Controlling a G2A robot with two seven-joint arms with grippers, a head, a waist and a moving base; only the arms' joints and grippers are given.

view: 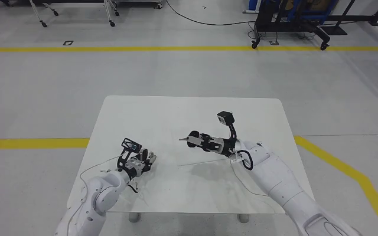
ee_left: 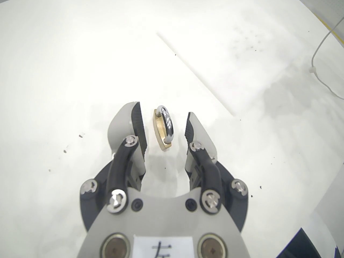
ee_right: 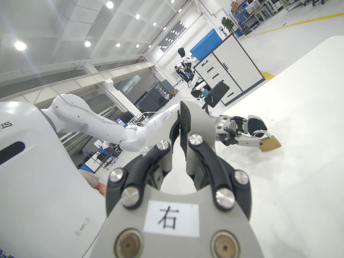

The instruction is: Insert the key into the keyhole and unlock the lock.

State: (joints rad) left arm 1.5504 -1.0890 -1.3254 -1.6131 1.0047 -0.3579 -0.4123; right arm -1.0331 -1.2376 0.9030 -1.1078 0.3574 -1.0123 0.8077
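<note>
Left gripper (ee_left: 164, 113) spread astride the lock (ee_left: 160, 133), poised to brace it; right gripper (view: 190, 140), at its 2 o'clock, pinches the key (view: 182, 139) for insertion.

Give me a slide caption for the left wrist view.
Open left claw straddles a brass padlock on the white table, not touching it.

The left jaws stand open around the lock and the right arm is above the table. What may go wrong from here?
1. The lock stands on its narrow edge between the open jaws of the left gripper, not yet gripped; an uneven closing may tip it.
2. The right gripper is shut, apart from the lock; I cannot tell if it holds the key straight, so insertion may jam.
</note>
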